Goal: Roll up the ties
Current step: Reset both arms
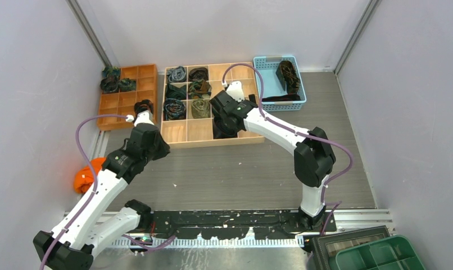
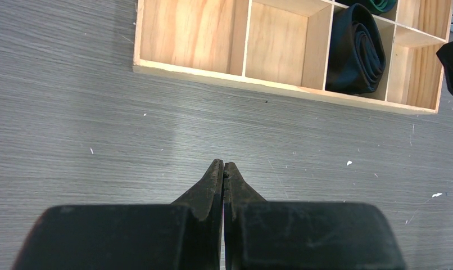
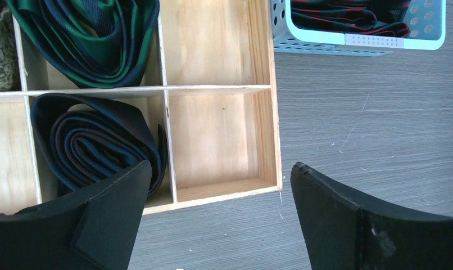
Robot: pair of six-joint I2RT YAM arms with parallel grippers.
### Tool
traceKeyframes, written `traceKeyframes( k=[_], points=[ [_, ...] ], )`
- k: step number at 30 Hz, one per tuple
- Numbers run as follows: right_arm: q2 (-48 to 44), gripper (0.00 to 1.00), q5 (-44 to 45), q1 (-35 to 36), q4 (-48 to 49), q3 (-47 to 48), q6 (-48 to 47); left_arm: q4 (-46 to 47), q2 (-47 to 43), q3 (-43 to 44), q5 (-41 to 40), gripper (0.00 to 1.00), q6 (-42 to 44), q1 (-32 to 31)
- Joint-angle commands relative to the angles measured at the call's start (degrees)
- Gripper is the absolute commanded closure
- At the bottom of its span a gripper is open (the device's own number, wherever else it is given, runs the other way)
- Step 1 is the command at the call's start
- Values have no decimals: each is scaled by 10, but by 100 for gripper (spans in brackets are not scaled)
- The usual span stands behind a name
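Left gripper [image 2: 223,169] pinched shut, right gripper [image 3: 221,166] gaping over the wooden tray [image 3: 224,192]

From where I stand, the left gripper has its fingers pressed together with nothing between them. It hangs over the grey table [image 2: 100,112], just short of the tray's near edge. The right gripper stands wide apart, gripping nothing, above the tray's near right corner. A navy-brown tie [image 3: 95,146] lies coiled in the near-row compartment beside that corner, partly behind one finger. A green-and-navy striped tie [image 3: 89,39] is coiled in the compartment behind it. More ties [image 3: 348,14], dark with red stripes, lie loose in the blue basket [image 3: 336,42] just beyond the tray.
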Motion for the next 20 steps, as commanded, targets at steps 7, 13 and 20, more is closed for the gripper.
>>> traceKeyframes(
  k=[7, 13, 20],
  points=[
    [-53, 0, 15, -1, 24, -8, 22, 21, -14, 1, 1, 100, -5, 2],
    [-54, 0, 11, -2, 25, -10, 17, 20, -14, 0, 0, 100, -5, 2],
    [-56, 0, 2, -1, 32, -14, 12, 18, -17, 1, -3, 100, -4, 2]
  ],
)
